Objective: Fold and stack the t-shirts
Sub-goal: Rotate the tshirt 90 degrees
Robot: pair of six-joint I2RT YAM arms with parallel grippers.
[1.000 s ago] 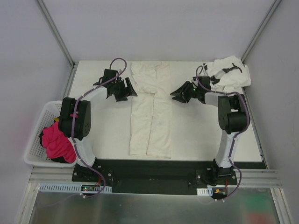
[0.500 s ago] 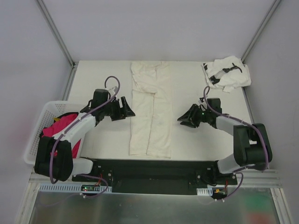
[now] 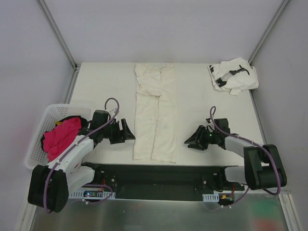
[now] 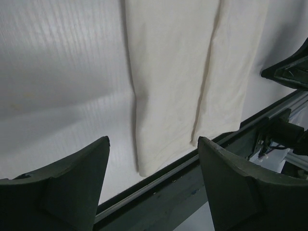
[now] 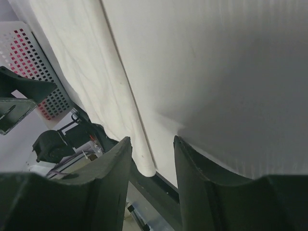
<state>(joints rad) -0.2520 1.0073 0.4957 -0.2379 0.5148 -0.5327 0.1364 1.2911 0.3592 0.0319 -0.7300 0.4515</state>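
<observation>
A plain cream-white t-shirt (image 3: 155, 115) lies in a long narrow folded strip down the middle of the table, its near end at the front edge. Both wrist views show that end, cream t-shirt (image 4: 183, 86) and cream t-shirt (image 5: 82, 67). A white t-shirt with black marks (image 3: 234, 75) sits crumpled at the far right corner. My left gripper (image 3: 128, 132) is open, low beside the strip's near-left corner, nothing between its fingers (image 4: 72, 187). My right gripper (image 3: 189, 140) is open, low to the right of the strip's near-right corner, empty.
A white perforated basket (image 3: 37, 144) holding pink cloth (image 3: 60, 137) stands off the table's left edge, beside my left arm. The black front rail (image 3: 154, 171) runs just below the strip's near end. Grey walls enclose the table.
Both arms pulled back from the strip's far part toward the front edge and lowered. The grippers now flank the strip's near end. The shirts have not moved.
</observation>
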